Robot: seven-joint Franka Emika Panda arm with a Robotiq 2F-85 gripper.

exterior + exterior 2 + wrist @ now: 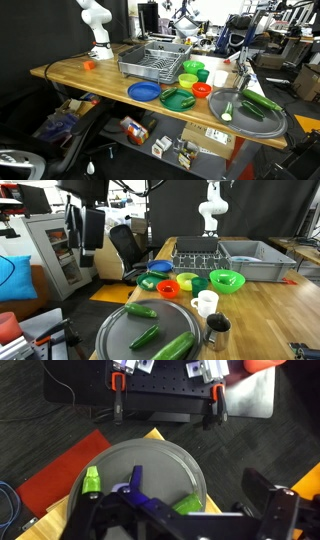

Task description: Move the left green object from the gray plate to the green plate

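- The short, stubby green cucumber piece with a pale cut end [228, 108] lies on the large round dull gray plate [255, 124], close to the rim.
- A longer dark green cucumber [262, 102] lies apart from it on the same plate.
- The gray plate sits at the corner of the wooden table [80, 72], with open floor beyond the edges.
- The flat dark green plate [178, 98] lies well apart, between a round blue plate [144, 92] and an orange bowl [202, 89].
- The black gripper [195, 510] hangs above the gray plate; its fingers seem spread wide and hold nothing.
- A gray dish rack [155, 58] stands farther back on the table.
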